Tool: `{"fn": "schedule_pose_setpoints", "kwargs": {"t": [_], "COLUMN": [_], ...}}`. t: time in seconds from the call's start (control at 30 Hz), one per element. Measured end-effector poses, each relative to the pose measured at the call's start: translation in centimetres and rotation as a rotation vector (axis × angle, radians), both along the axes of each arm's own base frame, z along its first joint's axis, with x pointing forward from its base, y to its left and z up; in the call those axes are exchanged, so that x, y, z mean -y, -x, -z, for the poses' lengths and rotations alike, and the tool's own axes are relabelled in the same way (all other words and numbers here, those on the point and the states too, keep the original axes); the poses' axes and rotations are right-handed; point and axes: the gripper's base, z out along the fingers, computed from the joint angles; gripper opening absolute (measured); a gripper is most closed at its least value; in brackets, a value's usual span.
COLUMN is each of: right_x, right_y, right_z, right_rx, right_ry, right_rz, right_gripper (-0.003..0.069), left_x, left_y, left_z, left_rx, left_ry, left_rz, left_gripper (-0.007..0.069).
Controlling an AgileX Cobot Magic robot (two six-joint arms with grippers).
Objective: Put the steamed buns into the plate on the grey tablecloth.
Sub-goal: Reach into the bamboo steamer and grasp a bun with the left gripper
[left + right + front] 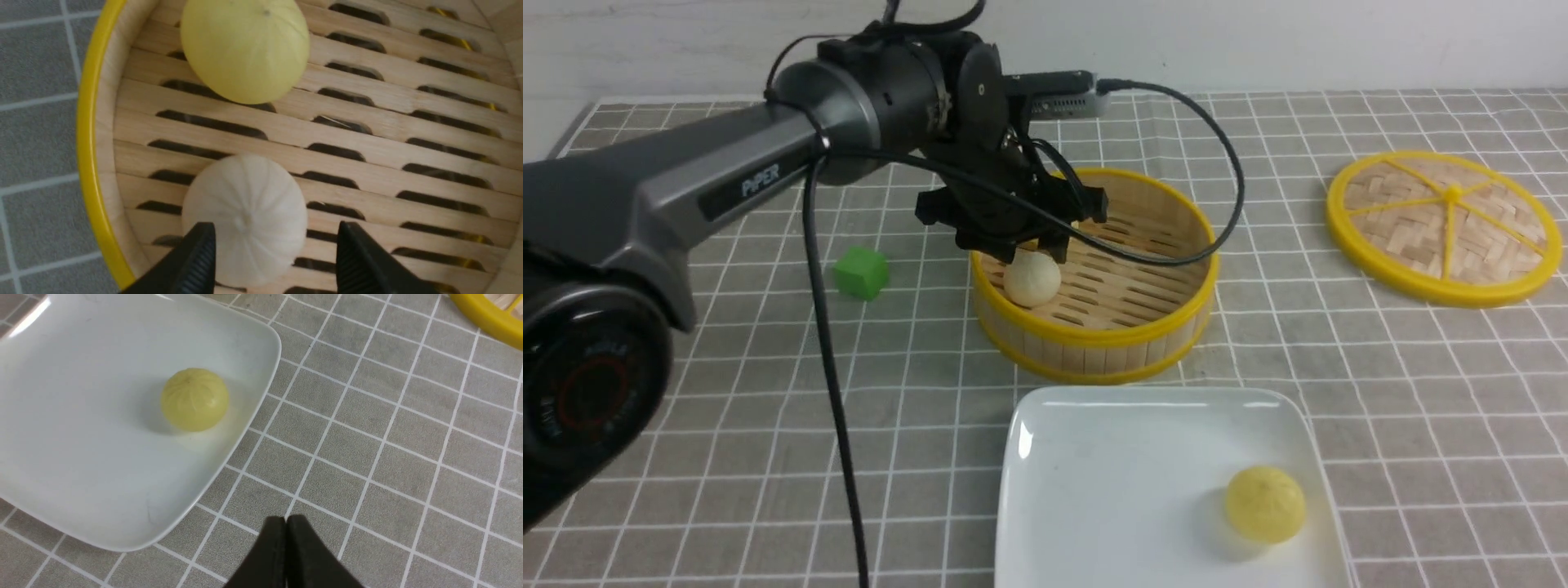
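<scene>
Left gripper over steamer, jaws spread astride white bun | right gripper closed

Our front camera looks forward and slightly down from between our arms, across the grey tablecloth at middle range. Our left wrist camera peers steeply down past the left gripper into the steamer basket, very near; the white bun seen between its fingers shows in the front view too. Our right wrist camera sits higher; the plate and yellow bun beyond the fingertips of the right gripper are shared with the front view.
</scene>
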Motion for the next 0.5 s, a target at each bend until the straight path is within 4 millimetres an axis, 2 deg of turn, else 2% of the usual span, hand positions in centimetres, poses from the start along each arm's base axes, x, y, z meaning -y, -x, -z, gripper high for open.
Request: {"fn": "schedule_pose_setpoints", "kwargs": {"t": [0.23,0.3,0.33,0.37,0.47,0.5], "right_x": [0.0,0.0,0.0,0.0,0.0,0.0], "right_y": [0.0,0.0,0.0,0.0,0.0,0.0], "right_z": [0.0,0.0,0.0,0.0,0.0,0.0], "right_rx": [0.000,0.000,0.001,0.001,0.001,0.001], "right_ry": [0.000,0.000,0.001,0.002,0.003,0.003], "right_rz": [0.000,0.000,0.000,0.000,0.000,0.000], "right_gripper": [0.0024,0.0028,0.0031,0.0032,0.0036,0.0038], "left_x": [0.2,0.2,0.2,0.1,0.0,-0.1], "left_y": [-0.5,-0.5,-0.5,-0.5,-0.3,-0.1], "left_z": [2.0,2.2,2.2,1.9,1.0,0.4], "left_rx": [-0.033,-0.035,-0.034,-0.030,-0.018,-0.017], "left_ry": [-0.028,-0.032,-0.034,-0.031,-0.025,-0.022], "left_rz": [-0.002,-0.001,-0.001,-0.001,-0.001,-0.001], "left_gripper": [0.0398,0.0337,0.0278,0.0192,0.0062,0.0041]}}
